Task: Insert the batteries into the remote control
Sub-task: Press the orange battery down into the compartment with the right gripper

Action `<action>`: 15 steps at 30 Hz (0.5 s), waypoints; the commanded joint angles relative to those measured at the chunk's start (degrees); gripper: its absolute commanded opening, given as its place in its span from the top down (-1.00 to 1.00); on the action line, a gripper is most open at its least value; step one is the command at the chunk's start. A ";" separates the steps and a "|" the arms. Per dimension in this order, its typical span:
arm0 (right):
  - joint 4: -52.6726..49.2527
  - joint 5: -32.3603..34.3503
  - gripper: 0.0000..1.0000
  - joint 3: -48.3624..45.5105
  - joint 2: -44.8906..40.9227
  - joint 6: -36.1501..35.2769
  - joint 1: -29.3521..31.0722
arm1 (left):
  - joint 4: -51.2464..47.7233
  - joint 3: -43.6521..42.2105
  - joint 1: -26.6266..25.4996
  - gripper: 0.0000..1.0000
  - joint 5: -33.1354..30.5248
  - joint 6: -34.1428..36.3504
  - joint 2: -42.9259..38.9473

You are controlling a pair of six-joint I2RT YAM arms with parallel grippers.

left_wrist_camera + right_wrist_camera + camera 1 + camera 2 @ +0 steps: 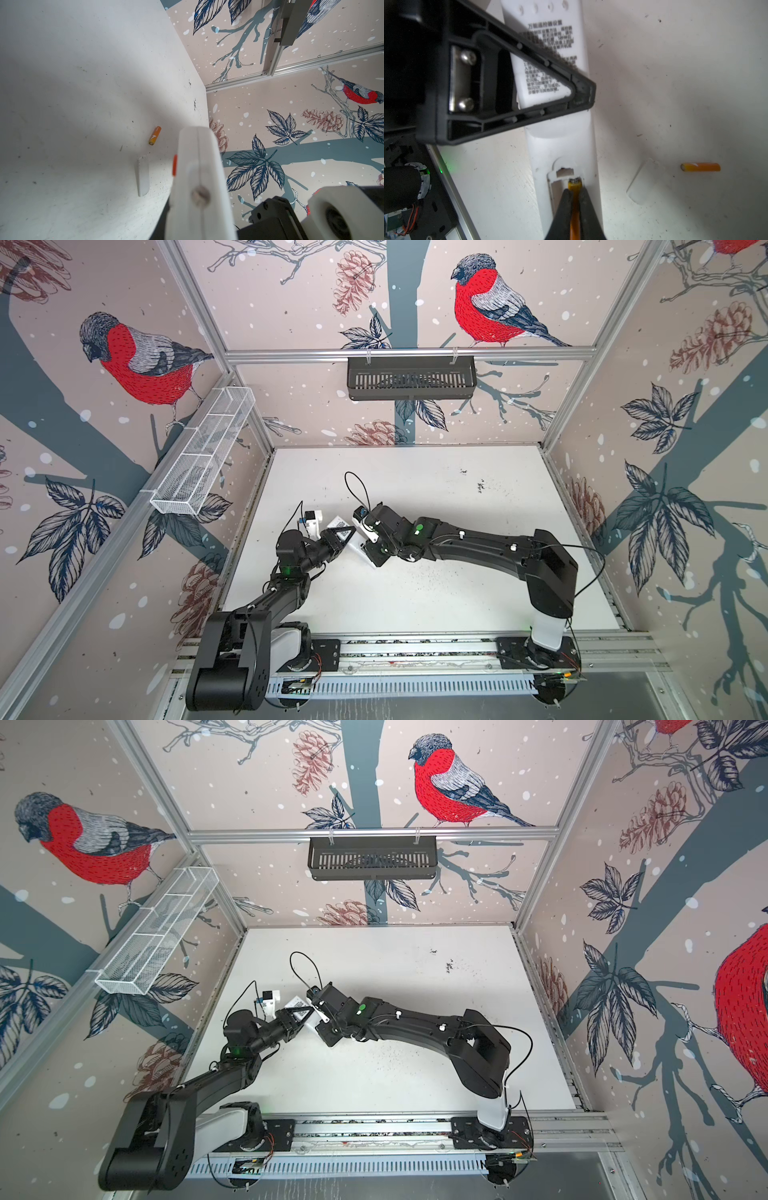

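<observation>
Two batteries, one remote control [562, 145], one loose cover [642, 184]. The right gripper [575, 192] pinches the held battery [574, 184], its tip at the recess's end. The left gripper [583, 94] is clamped across the remote's printed back, left of mid-table. The spare battery [700, 167] lies flat beyond the cover, well apart, with bare table [478, 572] all round.

Bird-print walls [291, 302], scuffed white tabletop [457, 593]
</observation>
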 commanded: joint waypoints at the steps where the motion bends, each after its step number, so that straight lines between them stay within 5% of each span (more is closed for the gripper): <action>1: -0.84 0.18 0.77 0.03 0.69 -0.97 0.08 | 4.84 0.69 0.49 1.00 6.88 -3.23 -1.46; 15: 0.51 0.75 0.73 -8.05 -5.30 -0.19 -0.53 | 0.25 2.98 2.27 1.00 6.16 -0.19 -1.89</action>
